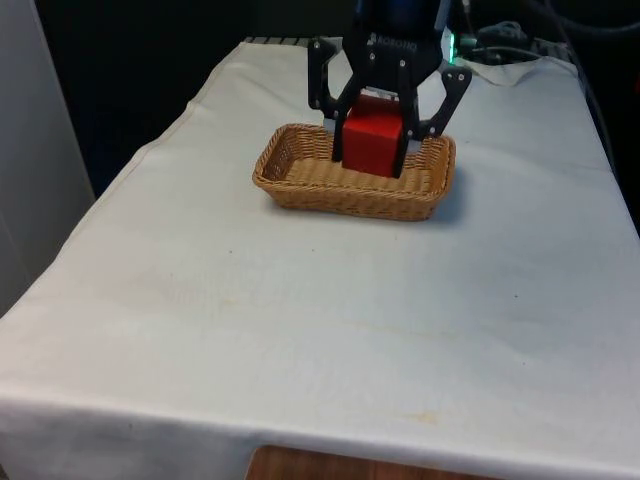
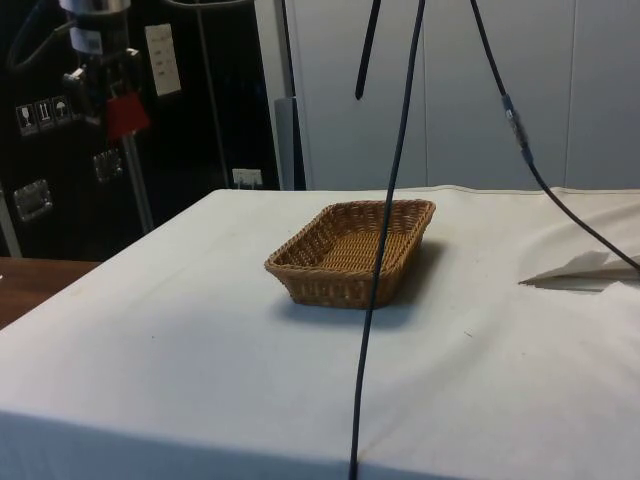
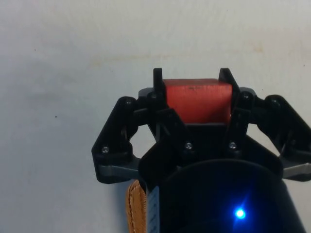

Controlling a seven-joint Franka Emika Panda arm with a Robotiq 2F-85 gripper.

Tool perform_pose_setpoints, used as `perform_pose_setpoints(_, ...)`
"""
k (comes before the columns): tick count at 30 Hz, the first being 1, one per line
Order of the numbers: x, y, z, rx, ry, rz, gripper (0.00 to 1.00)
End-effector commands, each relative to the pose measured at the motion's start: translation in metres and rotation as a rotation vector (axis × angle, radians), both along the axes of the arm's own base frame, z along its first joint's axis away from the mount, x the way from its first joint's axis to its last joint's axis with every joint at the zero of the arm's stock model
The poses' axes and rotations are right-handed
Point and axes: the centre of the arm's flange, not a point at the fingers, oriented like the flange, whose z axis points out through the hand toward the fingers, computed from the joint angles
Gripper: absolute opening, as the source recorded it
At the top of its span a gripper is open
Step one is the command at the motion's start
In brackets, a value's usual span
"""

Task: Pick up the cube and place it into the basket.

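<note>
Red cube (image 1: 372, 138) held aloft, pinched in the gripper (image 1: 372, 150).

The basket (image 1: 300, 185) is seen at upper centre, apparently slightly behind the cube rather than below it.

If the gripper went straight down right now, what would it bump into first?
Probably the white cloth, judging by the wrist view. The gripper holds the red cube high up, and the basket seems off to one side.

White lettering on the black gripper (image 1: 371, 158) body, seen in the front view, reads roughly "ROBOTIQ", though the letters are too small to be sure. In the side view, small pictogram stickers (image 2: 42, 113) and a pale label (image 2: 161, 59) sit on the dark cabinet (image 2: 200, 120); their print is illegible. No other readable text.
</note>
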Motion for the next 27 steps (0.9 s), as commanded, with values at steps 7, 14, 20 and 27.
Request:
perform_pose_setpoints(7, -0.002, 0.001, 0.005, 0.005, 0.005, 0.002, 0.03)
perform_pose_setpoints(14, -0.012, 0.003, 0.019, 0.019, 0.013, 0.009, 0.03)
perform_pose_setpoints(20, -0.013, 0.003, 0.024, 0.024, 0.018, 0.009, 0.03)
perform_pose_setpoints(27, -0.010, 0.004, 0.019, 0.021, 0.021, 0.003, 0.03)
